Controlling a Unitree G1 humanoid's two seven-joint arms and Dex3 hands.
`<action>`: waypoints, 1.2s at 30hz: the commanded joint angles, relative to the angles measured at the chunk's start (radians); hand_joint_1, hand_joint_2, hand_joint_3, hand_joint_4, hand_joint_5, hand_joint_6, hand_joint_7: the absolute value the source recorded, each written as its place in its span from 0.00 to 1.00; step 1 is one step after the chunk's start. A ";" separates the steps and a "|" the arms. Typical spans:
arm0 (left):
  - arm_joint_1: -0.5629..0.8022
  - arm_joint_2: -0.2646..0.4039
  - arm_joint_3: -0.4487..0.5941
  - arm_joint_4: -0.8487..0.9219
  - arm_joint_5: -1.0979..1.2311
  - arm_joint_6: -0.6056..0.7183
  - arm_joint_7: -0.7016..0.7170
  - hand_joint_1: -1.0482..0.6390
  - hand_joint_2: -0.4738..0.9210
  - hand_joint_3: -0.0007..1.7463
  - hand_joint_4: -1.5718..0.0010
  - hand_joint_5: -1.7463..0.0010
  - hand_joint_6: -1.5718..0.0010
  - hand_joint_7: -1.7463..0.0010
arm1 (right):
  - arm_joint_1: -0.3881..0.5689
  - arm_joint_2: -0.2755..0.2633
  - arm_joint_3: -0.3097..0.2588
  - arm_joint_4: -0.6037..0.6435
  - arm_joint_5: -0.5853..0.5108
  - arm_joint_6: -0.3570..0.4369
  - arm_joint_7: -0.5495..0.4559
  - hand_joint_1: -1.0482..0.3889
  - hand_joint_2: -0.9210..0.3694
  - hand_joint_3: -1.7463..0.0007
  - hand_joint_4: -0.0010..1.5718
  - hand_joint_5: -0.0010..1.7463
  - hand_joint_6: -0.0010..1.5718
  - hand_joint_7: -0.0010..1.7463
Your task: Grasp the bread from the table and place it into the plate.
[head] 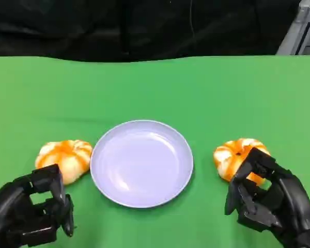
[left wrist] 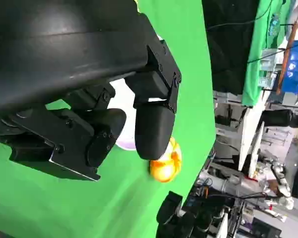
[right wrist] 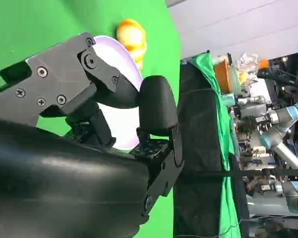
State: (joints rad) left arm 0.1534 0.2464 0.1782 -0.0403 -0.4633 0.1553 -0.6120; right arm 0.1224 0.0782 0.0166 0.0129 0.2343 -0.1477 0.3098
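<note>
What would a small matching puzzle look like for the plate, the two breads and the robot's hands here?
Things:
1. plate
2. left bread
3. right bread
4. left hand

Descriptions:
A. partly hidden behind the right hand
B. lilac, nothing on it, between the breads
C. black, holding nothing, near the table's front edge
D. orange and white, partly hidden behind the left hand, beside the plate

Pairs: 1-B, 2-D, 3-A, 4-C

The light is bright and even, with small soft shadows under the plate [head: 141, 163] and the bread [head: 65, 158], a faint shine on the plate, and close black hand parts looking blurry in both wrist views.
</note>
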 commanded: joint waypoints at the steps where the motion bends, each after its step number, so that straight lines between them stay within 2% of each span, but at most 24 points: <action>1: 0.010 0.009 0.002 -0.008 0.009 -0.004 0.006 0.70 0.84 0.69 0.45 0.00 0.54 0.00 | 0.001 -0.010 -0.005 -0.009 0.010 -0.003 -0.002 0.66 0.27 0.33 0.54 1.00 0.40 0.99; 15: 0.012 0.008 0.001 -0.013 0.020 -0.004 0.015 0.70 0.84 0.69 0.45 0.00 0.54 0.00 | 0.002 -0.010 -0.007 -0.008 0.010 -0.008 0.001 0.66 0.26 0.33 0.54 1.00 0.39 1.00; 16: 0.012 0.007 0.002 -0.011 0.023 -0.011 0.016 0.69 0.84 0.68 0.48 0.00 0.56 0.01 | 0.001 -0.009 -0.005 -0.008 0.005 -0.007 -0.002 0.66 0.27 0.34 0.54 1.00 0.39 1.00; 17: 0.011 0.008 0.002 -0.009 0.024 -0.015 0.012 0.66 0.84 0.63 0.57 0.03 0.61 0.08 | 0.001 -0.010 -0.004 -0.009 0.002 -0.005 -0.004 0.65 0.27 0.34 0.54 1.00 0.39 1.00; 18: 0.012 0.019 -0.007 -0.012 0.049 -0.030 0.012 0.63 0.86 0.55 0.66 0.10 0.63 0.20 | 0.000 -0.010 -0.005 -0.006 0.004 -0.008 -0.001 0.65 0.26 0.34 0.54 1.00 0.39 1.00; 19: 0.013 0.030 -0.017 -0.014 0.082 -0.051 0.014 0.55 0.91 0.39 0.79 0.36 0.69 0.46 | -0.002 -0.010 -0.006 -0.002 0.008 -0.012 0.003 0.66 0.26 0.34 0.54 1.00 0.39 1.00; 20: 0.015 0.039 -0.028 -0.014 0.125 -0.089 0.019 0.50 0.95 0.28 0.83 0.53 0.71 0.65 | -0.003 -0.009 -0.006 0.003 0.007 -0.018 0.004 0.66 0.26 0.33 0.54 1.00 0.39 1.00; 21: 0.017 0.050 -0.039 -0.015 0.178 -0.132 0.032 0.45 0.98 0.22 0.86 0.68 0.72 0.79 | -0.003 -0.008 -0.006 0.004 0.006 -0.022 0.004 0.66 0.26 0.34 0.54 1.00 0.39 1.00; 23: 0.020 0.061 -0.051 -0.014 0.266 -0.209 0.064 0.34 0.99 0.19 0.93 0.86 0.77 0.94 | -0.001 -0.008 -0.005 -0.002 0.001 -0.017 -0.004 0.66 0.26 0.34 0.54 1.00 0.39 1.00; 28: 0.021 0.073 -0.059 -0.010 0.424 -0.295 0.175 0.18 1.00 0.26 0.99 0.97 0.85 1.00 | 0.002 -0.009 -0.004 -0.006 0.002 -0.013 -0.006 0.65 0.26 0.34 0.53 1.00 0.39 1.00; 33: -0.004 0.095 -0.069 0.038 0.553 -0.373 0.267 0.14 1.00 0.30 1.00 1.00 0.89 1.00 | -0.002 -0.013 -0.006 -0.003 0.004 -0.008 -0.005 0.65 0.26 0.34 0.53 1.00 0.39 1.00; 36: -0.027 0.115 -0.093 0.054 0.705 -0.385 0.367 0.12 1.00 0.25 1.00 1.00 0.88 0.99 | -0.002 -0.013 -0.005 -0.001 -0.002 -0.013 -0.008 0.65 0.26 0.35 0.54 1.00 0.39 1.00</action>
State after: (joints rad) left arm 0.1493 0.3223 0.1025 -0.0034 0.1396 -0.2088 -0.3210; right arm 0.1222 0.0782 0.0167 0.0140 0.2308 -0.1515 0.3057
